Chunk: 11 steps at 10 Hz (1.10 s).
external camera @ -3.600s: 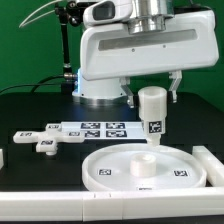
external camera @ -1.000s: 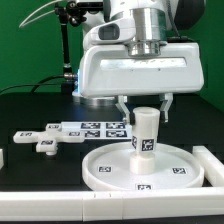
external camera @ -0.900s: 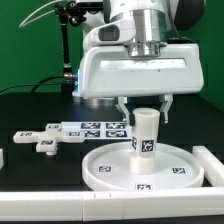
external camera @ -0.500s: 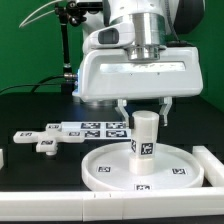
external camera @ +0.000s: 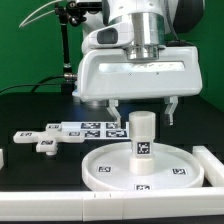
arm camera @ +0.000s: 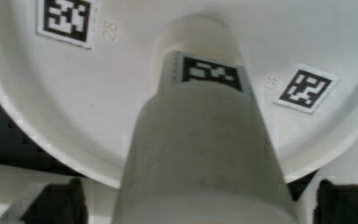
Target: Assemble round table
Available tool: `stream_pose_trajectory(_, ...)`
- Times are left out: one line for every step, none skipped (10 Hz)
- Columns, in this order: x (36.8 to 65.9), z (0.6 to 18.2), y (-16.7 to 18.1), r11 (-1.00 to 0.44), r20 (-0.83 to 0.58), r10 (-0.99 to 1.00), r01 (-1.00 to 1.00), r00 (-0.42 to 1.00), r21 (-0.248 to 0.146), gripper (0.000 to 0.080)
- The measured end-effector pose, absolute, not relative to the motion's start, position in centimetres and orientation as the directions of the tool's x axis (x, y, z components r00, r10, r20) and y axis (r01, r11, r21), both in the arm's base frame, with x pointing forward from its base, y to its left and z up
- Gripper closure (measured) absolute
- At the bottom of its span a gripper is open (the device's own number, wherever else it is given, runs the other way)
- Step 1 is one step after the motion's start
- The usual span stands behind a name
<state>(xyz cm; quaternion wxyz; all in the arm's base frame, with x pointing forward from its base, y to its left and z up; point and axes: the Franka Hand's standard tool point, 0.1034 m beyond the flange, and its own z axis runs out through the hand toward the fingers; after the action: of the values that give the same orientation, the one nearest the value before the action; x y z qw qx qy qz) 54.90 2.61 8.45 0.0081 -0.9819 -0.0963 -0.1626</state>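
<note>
The large rimmed round disc [external camera: 100,170] lies flat on the black table. The short thick cylinder leg [external camera: 143,133] stands upright at its centre, tag facing the camera. My gripper [external camera: 142,115] straddles the top of the leg with its fingers [external camera: 113,110] spread wide, a gap on each side. In the wrist view the leg [arm camera: 194,140] runs down to the disc [arm camera: 51,90], and my gripper [arm camera: 190,205] shows dark fingers clear of the leg on both sides. The cross-shaped piece [external camera: 45,140] lies at the exterior view's left.
The marker board [external camera: 95,127] lies behind the disc. White rail blocks stand at the exterior view's right [external camera: 210,165], along the front [external camera: 60,208] and at the left edge [external camera: 3,158]. The arm's base and a black stand are behind.
The leg was carried down onto the disc's centre, leaning slightly. The fingers have since spread apart and let go of it; it now stands upright.
</note>
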Motion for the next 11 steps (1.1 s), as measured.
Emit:
stream_pose_trajectory(54.9,8.7,2.4,-0.982,0.317,0.183,0.189,0.931,0.013,0.0152)
stream_pose_trajectory(55.0,9.0,2.3,-0.982,0.321,0.183,0.188,0.929,0.014,0.0152)
stream_pose_trajectory(54.9,9.4,2.0,-0.982,0.315,0.181,0.187,0.932,0.013,0.015)
stream_pose_trajectory(54.9,9.9,1.3,-0.984,0.31,0.173,0.178,0.935,0.012,0.015)
stream_pose_trajectory(54.9,10.0,0.9,-0.985,0.306,0.165,0.17,0.938,0.01,0.015)
stream_pose_trajectory(54.8,9.8,1.1,-0.985,0.303,0.169,0.174,0.938,0.009,0.015)
stream_pose_trajectory(54.7,9.6,1.2,-0.985,0.291,0.169,0.175,0.942,0.004,0.015)
stream_pose_trajectory(54.7,9.6,1.4,-0.984,0.274,0.169,0.177,0.947,-0.005,0.015)
stream_pose_trajectory(54.7,9.5,1.3,-0.984,0.275,0.169,0.176,0.947,-0.004,0.015)
stream_pose_trajectory(54.5,9.2,1.5,-0.984,0.242,0.17,0.179,0.955,-0.017,0.015)
stream_pose_trajectory(54.1,8.9,2.0,-0.984,0.164,0.163,0.173,0.973,-0.051,0.015)
